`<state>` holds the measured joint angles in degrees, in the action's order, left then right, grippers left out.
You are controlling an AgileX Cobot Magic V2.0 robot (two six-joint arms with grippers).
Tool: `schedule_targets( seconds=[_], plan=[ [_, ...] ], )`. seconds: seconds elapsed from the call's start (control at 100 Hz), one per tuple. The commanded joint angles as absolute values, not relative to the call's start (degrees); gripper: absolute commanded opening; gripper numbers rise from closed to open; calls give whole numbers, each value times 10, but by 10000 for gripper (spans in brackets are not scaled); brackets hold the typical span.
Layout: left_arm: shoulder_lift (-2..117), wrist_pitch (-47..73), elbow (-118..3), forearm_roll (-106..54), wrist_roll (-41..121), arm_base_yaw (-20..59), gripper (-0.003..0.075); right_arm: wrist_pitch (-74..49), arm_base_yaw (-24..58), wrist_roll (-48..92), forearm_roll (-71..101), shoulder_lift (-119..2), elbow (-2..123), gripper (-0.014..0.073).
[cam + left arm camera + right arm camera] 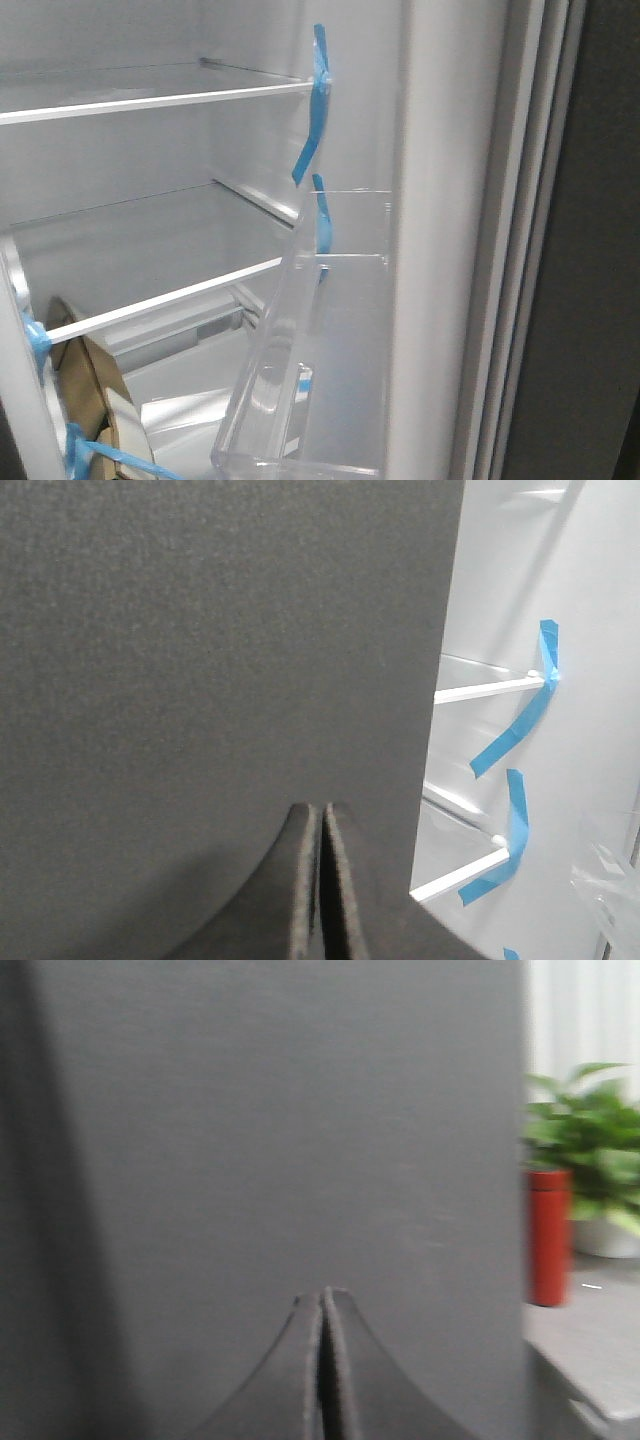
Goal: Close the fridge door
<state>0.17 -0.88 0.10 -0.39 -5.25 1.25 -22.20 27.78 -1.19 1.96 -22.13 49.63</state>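
the fridge door (590, 300) stood open at the right of the front view, its dark grey outer face running top to bottom along the right edge of the frame and its white lining and seal just left of that. a clear bin (320, 380) hung on the lining at lower centre, with blue tape strips (312, 110) above it. the fridge shelves (150, 100) filled the left half, so the gap to be closed was wide.

in the left wrist view the left fingers (321, 880) were pressed together with nothing between them, tips aimed straight at a dark grey slab that filled most of the frame. its edge ran vertically at centre right, with the white interior and taped shelves (490, 688) beyond. whether the tips touched the slab could not be told.

in the right wrist view the right fingers (323, 1360) were likewise closed and empty, pointed squarely at a dark grey face across the left and centre of the frame. a red bottle (548, 1235) and a green plant (590, 1110) showed past its right edge.

the door's long axis was vertical and both arms faced grey panels head on. which panel was the open door was not certain. the right arm's panel, with the room beyond it, seemed the likelier one. a flat forward push looked the fitting move.
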Motion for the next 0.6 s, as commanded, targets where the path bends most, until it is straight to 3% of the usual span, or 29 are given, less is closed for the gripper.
schedule_targets(
  seconds=[0.0, 0.21, 0.59],
  plan=[
    [13, -53, 17, -5, -55, 13, -21, -178, 319, -13, 19, -241, 520, -76],
    [13, -53, 17, -5, -55, 13, -21, -165, 388, -13, 19, -265, 530, -76],
    [13, -53, 17, -5, -55, 13, -21, -115, 392, -14, 19, -334, 537, -76]
  ],
)
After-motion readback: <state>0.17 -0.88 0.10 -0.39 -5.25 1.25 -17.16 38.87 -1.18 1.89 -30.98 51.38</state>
